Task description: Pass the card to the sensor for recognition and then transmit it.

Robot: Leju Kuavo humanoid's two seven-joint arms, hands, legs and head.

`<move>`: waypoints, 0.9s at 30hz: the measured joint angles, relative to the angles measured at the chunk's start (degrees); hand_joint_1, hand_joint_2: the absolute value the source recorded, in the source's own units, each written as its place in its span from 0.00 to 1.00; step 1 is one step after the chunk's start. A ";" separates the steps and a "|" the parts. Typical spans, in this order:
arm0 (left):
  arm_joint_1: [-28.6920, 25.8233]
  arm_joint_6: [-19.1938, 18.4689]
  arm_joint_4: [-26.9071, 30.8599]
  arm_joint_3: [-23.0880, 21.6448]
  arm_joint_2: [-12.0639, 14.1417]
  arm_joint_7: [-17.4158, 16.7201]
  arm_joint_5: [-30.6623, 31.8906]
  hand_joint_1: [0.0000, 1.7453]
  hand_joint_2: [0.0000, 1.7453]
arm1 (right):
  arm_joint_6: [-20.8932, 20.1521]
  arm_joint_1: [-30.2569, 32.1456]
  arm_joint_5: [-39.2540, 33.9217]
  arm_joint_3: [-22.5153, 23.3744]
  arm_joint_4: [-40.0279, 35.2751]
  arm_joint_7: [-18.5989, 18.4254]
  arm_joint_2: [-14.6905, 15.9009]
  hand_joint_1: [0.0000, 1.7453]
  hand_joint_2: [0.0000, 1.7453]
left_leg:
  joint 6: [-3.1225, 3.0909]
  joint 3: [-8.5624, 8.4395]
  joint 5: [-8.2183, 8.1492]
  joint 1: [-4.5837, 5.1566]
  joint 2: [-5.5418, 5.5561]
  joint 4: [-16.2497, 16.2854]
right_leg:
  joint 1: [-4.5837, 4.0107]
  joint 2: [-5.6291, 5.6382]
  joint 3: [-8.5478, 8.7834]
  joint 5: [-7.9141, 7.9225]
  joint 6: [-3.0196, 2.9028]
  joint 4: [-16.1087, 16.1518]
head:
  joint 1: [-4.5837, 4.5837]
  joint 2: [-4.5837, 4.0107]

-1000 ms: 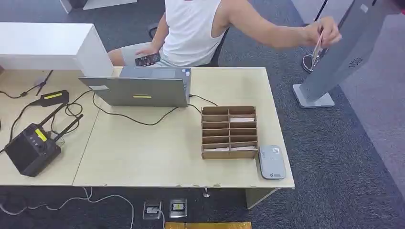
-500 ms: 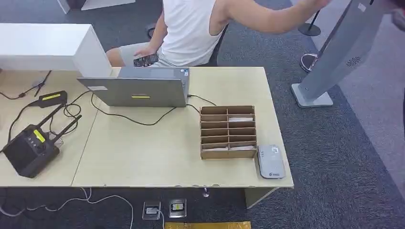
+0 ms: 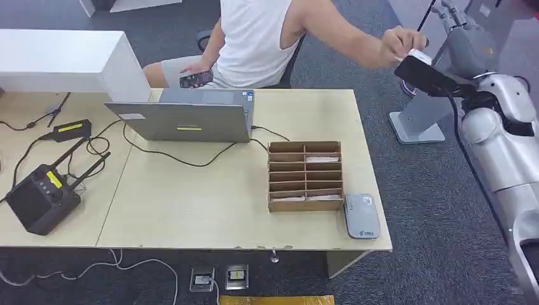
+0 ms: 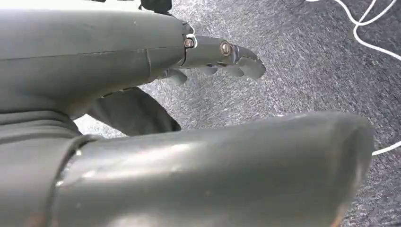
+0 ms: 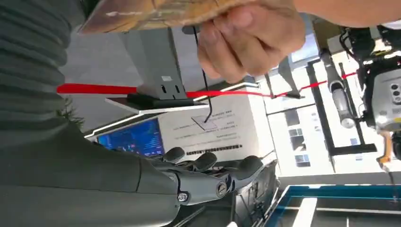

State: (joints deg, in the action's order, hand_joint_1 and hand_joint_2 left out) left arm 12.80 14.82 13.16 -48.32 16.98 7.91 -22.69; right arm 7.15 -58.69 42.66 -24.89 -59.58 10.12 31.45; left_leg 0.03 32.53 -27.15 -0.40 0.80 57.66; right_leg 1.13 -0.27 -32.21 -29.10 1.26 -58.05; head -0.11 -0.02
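The right robot hand [image 3: 459, 28] is raised with fingers [image 5: 208, 161] spread, gripping nothing. A person's hand [image 3: 398, 44] just beside it pinches the card [image 5: 161, 12], whose edges are cut off in the right wrist view. The left robot hand [image 4: 215, 59] hangs above carpet, fingers loosely apart, empty. Beyond the right robot hand stands a grey kiosk [image 3: 416, 121], partly hidden.

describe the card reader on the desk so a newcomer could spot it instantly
Start at the light wooden desk and go to its front corner on the robot's right. There a brown cardboard slot organizer stands, and the card reader lies flat right beside it, nearer the desk's edge. It is the only small grey rounded pad there, with a small black logo near its front end.
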 joint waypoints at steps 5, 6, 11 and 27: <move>0.14 -0.02 -0.02 -0.07 0.15 -0.20 0.22 0.00 0.00 | 0.33 0.42 0.59 -1.27 -0.11 0.09 -0.52 0.00 1.00 | 0.00 -0.01 0.00 -0.01 0.00 0.00 | -0.01 0.01 0.00 0.00 0.00 0.00 | 0.00 0.00; 0.14 0.00 0.00 -0.07 0.15 -0.22 0.22 0.00 0.00 | 0.42 0.62 0.63 -1.40 -0.09 0.13 -0.59 0.00 1.00 | 0.00 -0.01 0.00 -0.01 0.00 0.00 | -0.01 0.01 0.00 0.00 0.00 0.00 | 0.00 0.00; -0.21 -0.02 0.00 -0.11 0.15 -0.46 0.07 0.00 0.00 | 0.81 1.26 0.63 -2.32 -0.04 1.01 -0.92 0.97 1.00 | 0.00 0.00 0.00 -0.01 -0.01 0.00 | -0.01 0.04 -0.01 0.00 0.00 0.00 | 0.00 0.00; -0.84 -0.02 -0.02 -0.18 0.17 -0.46 -0.13 0.00 0.00 | 0.48 2.28 -1.00 -2.69 0.00 2.36 -1.18 1.00 1.00 | 0.01 -0.01 0.00 -0.01 -0.01 0.00 | -0.01 0.04 -0.02 0.00 0.00 0.00 | -0.02 0.00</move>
State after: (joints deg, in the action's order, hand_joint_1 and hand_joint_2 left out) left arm 11.95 14.80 13.14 -48.50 17.16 7.45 -22.82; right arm 7.63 -56.41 41.66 -27.58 -59.58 12.48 30.27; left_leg 0.04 32.53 -27.14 -0.41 0.78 57.66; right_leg 1.12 -0.22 -32.23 -29.10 1.26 -58.05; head -0.13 -0.02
